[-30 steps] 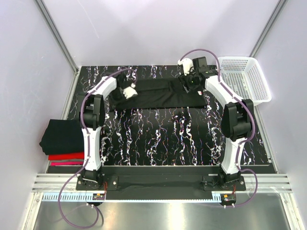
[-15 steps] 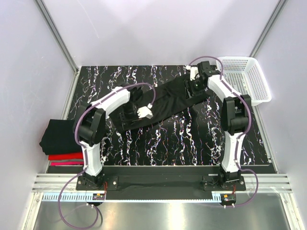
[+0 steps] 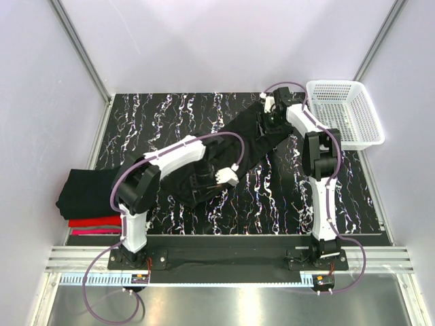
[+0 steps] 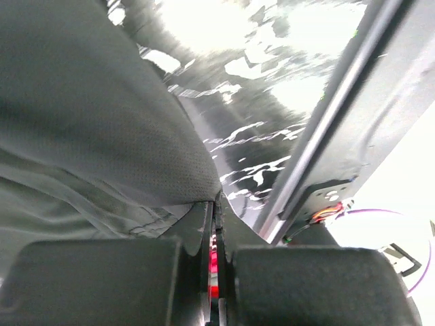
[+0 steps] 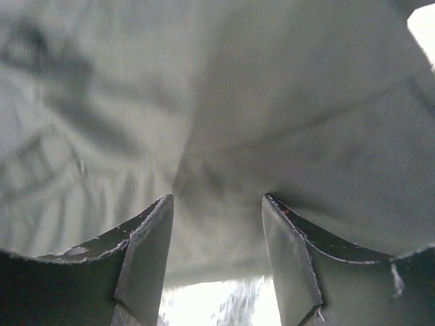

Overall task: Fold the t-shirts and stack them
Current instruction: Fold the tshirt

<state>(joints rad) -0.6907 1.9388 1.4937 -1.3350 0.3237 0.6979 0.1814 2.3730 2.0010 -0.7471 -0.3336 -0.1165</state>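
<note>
A black t-shirt (image 3: 248, 139) lies stretched in a diagonal band on the black marbled table (image 3: 163, 112), from near centre to the far right. My left gripper (image 3: 219, 178) is shut on its near end; in the left wrist view the jaws (image 4: 216, 200) pinch the cloth edge (image 4: 88, 102). My right gripper (image 3: 270, 117) is at the shirt's far end. In the right wrist view its fingers (image 5: 217, 204) stand apart, open, with the grey-looking cloth (image 5: 217, 102) just beyond the tips. A folded stack sits at the left: a black shirt (image 3: 87, 191) on top, a red one (image 3: 92, 221) under it, and a pink one (image 3: 92, 231) at the bottom.
A white plastic mesh basket (image 3: 353, 136) stands at the far right corner, close to the right arm. A metal rail (image 3: 224, 258) runs along the near edge by the arm bases. Lilac walls enclose the table on three sides.
My left gripper has pulled the shirt's left end toward the near centre, so the shirt turned from lying across the back to a diagonal. My right gripper stayed near the far end, shifting slightly.
</note>
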